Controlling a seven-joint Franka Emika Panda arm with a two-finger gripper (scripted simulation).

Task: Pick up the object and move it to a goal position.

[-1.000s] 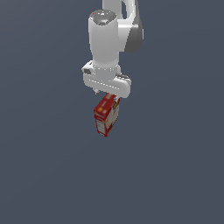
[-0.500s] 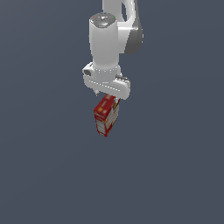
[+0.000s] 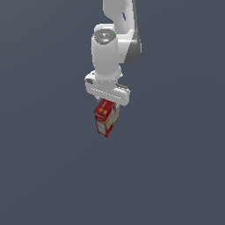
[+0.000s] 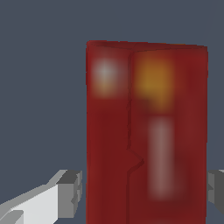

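Carton (image 3: 106,117) held in our claw (image 3: 108,103).
We grip its red top from both sides; it hangs tilted.

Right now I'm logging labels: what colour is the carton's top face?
Red; the carton shows white and yellow print on its side. Clearest in the exterior view.

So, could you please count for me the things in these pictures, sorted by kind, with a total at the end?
Red carton: 1, held in the pincer
White robot arm with pincer: 1
Total: 2
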